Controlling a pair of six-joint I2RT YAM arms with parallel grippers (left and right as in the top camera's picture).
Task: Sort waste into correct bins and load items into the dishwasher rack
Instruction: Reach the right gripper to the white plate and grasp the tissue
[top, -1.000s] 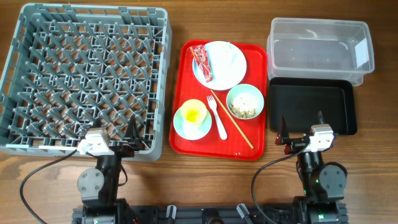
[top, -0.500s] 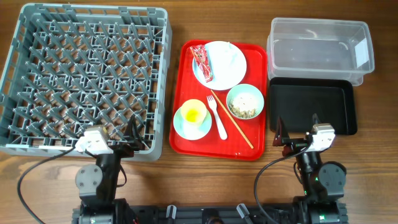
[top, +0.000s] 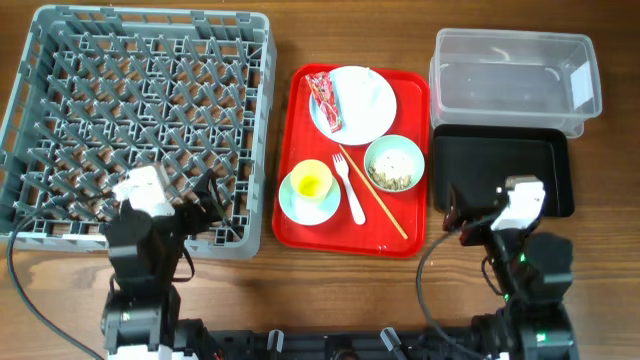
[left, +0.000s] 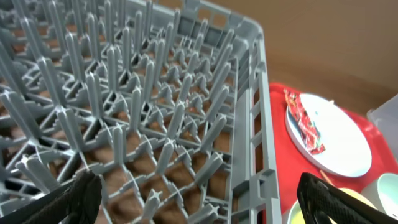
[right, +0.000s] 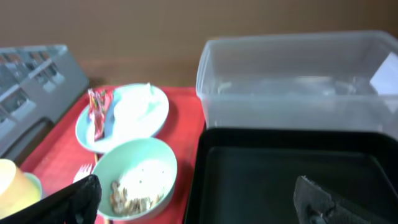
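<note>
Jaws: left jaws and right jaws both spread wide, holding nothing. The left pair is over the near right corner of the dishwasher rack (top: 150, 15), the right pair over the near edge of the black tray (top: 500, 160).
Layout: rack left, red tray (top: 300, 120) centre, clear tub (top: 510, 36) far right, black tray just near of it, all on the wooden surface (top: 300, 290).
Wrapper (top: 322, 97): on the left edge of the white plate (top: 372, 118). Judged light, slick and crinkly; pinch a raised fold at one end.
Tissue (right: 134, 102): on the plate beside the wrapper. Soft, almost weightless; pinch the crumpled top.
Scraps (top: 392, 178): loose in the green bowl (top: 394, 145). Too fine to pinch; judged best tipped out, bowl held by its rim.
Yellow cup (top: 311, 181): inside the blue bowl (top: 290, 203), near left of the red tray. Light and rigid; grip across its wall.
Plate: stiff, smooth, low; take by the rim once cleared.
Fork (top: 352, 190), chopstick (top: 380, 205): flat between the bowls. Thin and likely slippery; grip mid-shaft.
</note>
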